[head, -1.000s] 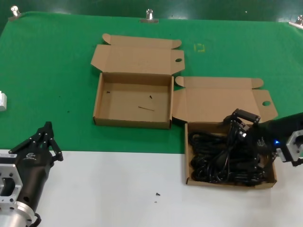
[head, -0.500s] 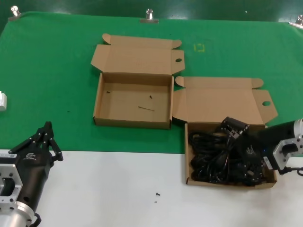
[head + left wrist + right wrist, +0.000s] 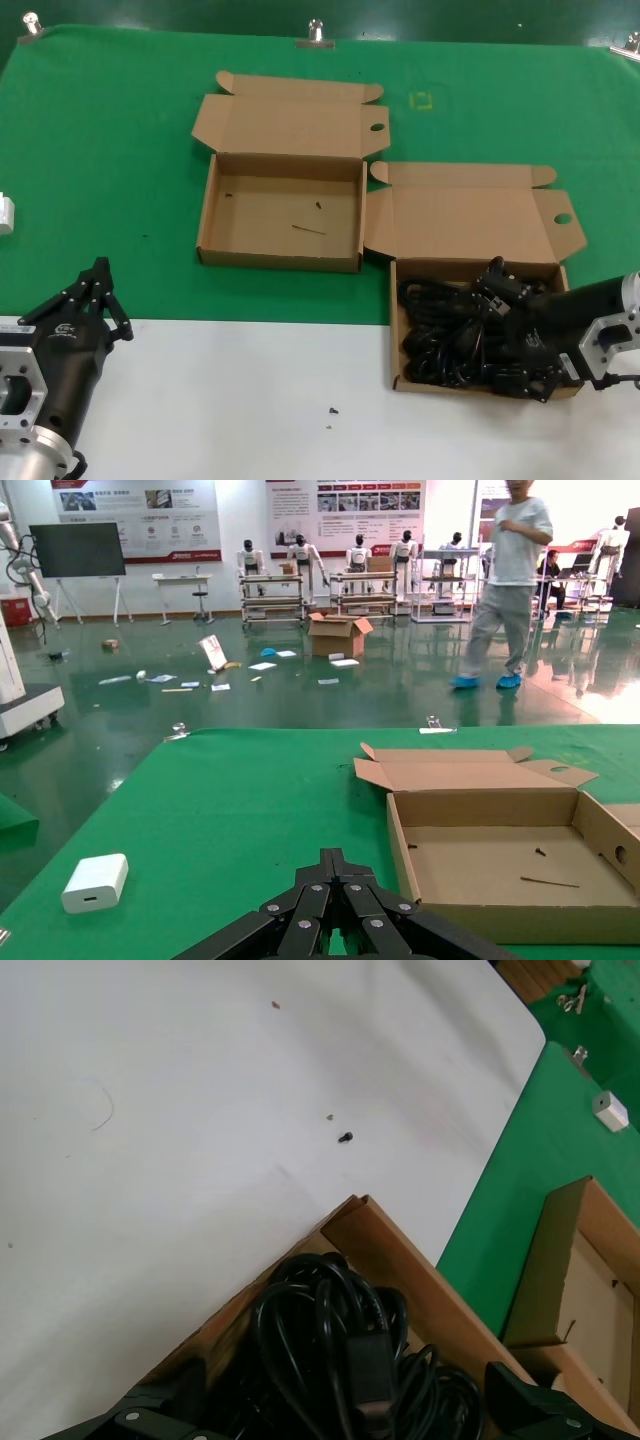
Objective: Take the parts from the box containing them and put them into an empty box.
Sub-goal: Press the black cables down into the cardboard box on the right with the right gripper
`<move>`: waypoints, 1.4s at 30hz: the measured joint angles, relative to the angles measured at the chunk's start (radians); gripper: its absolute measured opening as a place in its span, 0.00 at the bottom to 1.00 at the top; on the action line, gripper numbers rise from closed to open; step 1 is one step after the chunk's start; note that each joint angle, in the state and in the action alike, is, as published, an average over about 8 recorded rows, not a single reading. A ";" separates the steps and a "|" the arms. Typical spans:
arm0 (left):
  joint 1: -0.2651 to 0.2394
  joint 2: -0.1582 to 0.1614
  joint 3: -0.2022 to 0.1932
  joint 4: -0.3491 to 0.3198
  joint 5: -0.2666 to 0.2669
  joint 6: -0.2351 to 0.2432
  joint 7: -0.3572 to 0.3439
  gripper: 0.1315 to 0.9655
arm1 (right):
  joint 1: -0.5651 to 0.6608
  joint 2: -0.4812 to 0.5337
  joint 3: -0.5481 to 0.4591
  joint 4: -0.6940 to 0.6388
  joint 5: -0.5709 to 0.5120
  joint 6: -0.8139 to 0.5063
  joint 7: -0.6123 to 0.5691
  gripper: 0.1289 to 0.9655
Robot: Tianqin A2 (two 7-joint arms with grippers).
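The black power cords (image 3: 445,335) lie tangled in the right brown box (image 3: 394,330), whose lid is flapped open. My right gripper (image 3: 517,333) is down inside that box, open, with one finger on each side of the cords. In the right wrist view the cords (image 3: 320,1340) fill the box corner (image 3: 400,1280) between the gripper's (image 3: 345,1415) spread fingers. The empty box (image 3: 205,215), with a thin dark line on its floor, sits to the left and further back; it also shows in the left wrist view (image 3: 480,850). My left gripper (image 3: 100,268) is parked at the near left, shut (image 3: 335,858).
A small white block (image 3: 5,213) lies at the mat's left edge and shows in the left wrist view (image 3: 95,882). A tiny dark screw (image 3: 333,410) lies on the white table in front. The two boxes nearly touch at their corners.
My right gripper has dropped from above the cords down into the box, and its fingers now straddle the bundle. The left arm has not moved.
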 joint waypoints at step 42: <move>0.000 0.000 0.000 0.000 0.000 0.000 0.000 0.01 | 0.019 0.012 0.006 0.001 -0.022 -0.014 0.053 0.38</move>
